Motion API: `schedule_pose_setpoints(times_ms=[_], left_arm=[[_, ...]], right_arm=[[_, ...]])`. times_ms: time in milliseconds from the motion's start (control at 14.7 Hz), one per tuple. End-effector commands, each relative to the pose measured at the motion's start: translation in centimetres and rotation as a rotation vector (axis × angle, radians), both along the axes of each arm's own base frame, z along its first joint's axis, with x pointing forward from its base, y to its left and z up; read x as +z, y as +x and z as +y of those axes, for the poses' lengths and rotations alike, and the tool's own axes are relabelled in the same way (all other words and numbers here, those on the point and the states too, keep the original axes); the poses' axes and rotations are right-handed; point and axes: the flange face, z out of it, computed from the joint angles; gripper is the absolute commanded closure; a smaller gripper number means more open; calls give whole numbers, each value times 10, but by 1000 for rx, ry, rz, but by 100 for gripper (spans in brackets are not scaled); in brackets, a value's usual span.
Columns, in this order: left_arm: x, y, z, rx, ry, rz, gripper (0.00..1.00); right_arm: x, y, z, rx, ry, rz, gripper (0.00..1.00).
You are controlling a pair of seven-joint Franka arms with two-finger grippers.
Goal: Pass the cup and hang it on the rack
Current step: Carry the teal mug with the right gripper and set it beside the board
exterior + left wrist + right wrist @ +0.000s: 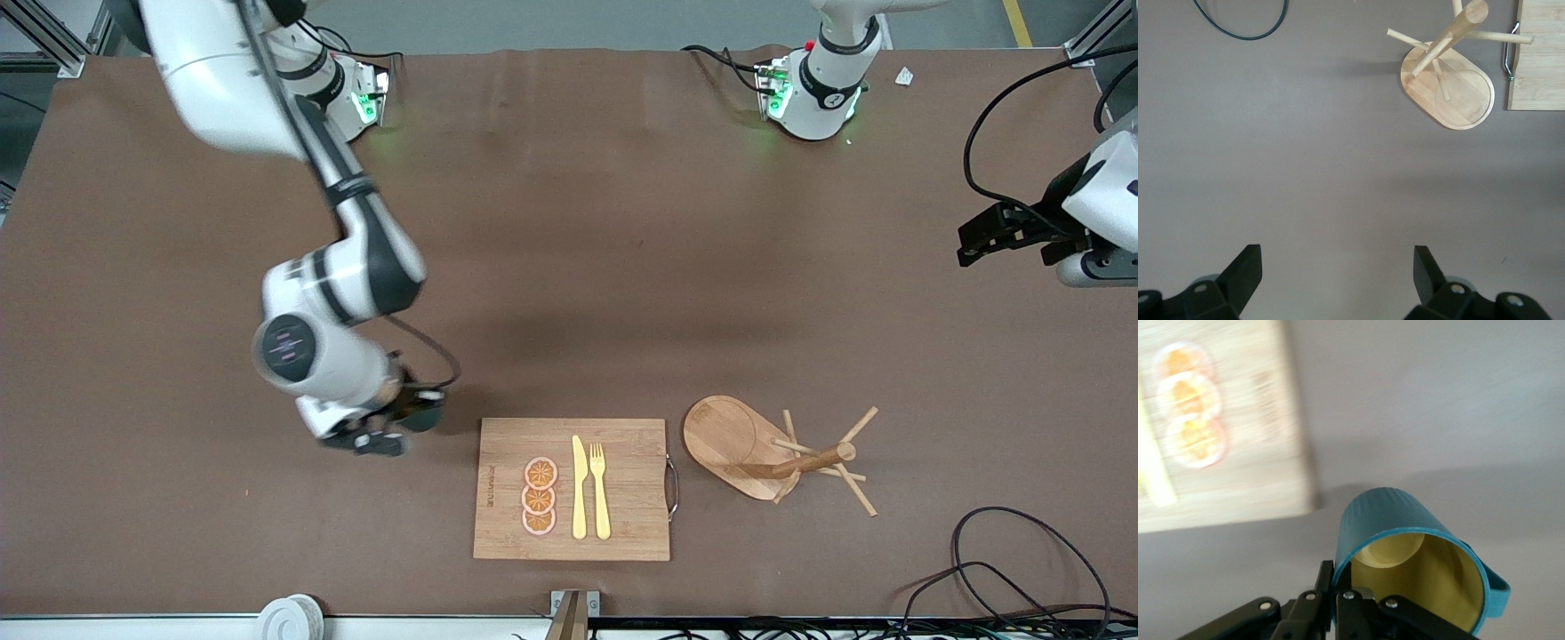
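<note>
Cup (425, 411), dark teal, sits low and left of centre in the front view, pinched by the right gripper (402, 418) on a bent arm, just beside the wooden cutting board (627, 498) carrying orange slices (539, 497), knife (579, 487) and fork (599, 489); the rack (765, 449) stands beside the board, and the left gripper (973, 240) waits at the right edge. Left wrist view: left gripper (1338, 273) spread wide at the bottom over bare table (1305, 167), rack (1451, 83) upper right. Right wrist view: right gripper (1341, 603) clamps the rim of the cup (1398, 520), tilted, yellowish inside, at lower centre, the board (1238, 420) upper left.

Even overhead light, soft shadows on the table (622, 267), motion-blurred cutting board (1225, 427) in right wrist view.
</note>
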Motion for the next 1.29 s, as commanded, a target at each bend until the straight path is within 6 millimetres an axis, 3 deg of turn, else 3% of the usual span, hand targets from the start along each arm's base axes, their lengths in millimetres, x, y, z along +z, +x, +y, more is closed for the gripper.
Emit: schedule_pose_setpoints(times_ms=[0,272,477,613,749,817,885,953,1022,1158,1226], left_arm=[[9,-2,0,-18,-5,-18,0],[10,-2,0,-16,-5,-20,0],[23,-1,-5,-14,-10,-49,0],[22,1,-6,-13,-13,-58,0],[22,2,-7,-14,-25,-68,0],[22,3,-9,-15,-31,-67,0],[22,3,-9,-15,-32,-70,0],[22,4,-10,-17,-32,-75,0],[21,4,-7,-14,-32,-74,0],[19,6,-6,-26,-32,-70,0],[17,7,-8,-29,-32,-67,0]], right_arm=[[-6,-13,86,-71,44,-24,100],[-41,-51,193,-118,183,-97,100],[-59,-83,245,-187,256,-106,99],[-62,-87,247,-188,250,-98,95],[-62,-85,244,-193,246,-96,67],[-60,-82,241,-199,245,-97,43],[-53,-81,239,-202,241,-94,30],[-40,-78,235,-200,234,-96,0],[-26,-75,229,-196,219,-88,0],[13,-50,194,-225,194,-94,0],[21,-39,177,-221,168,-108,0]])
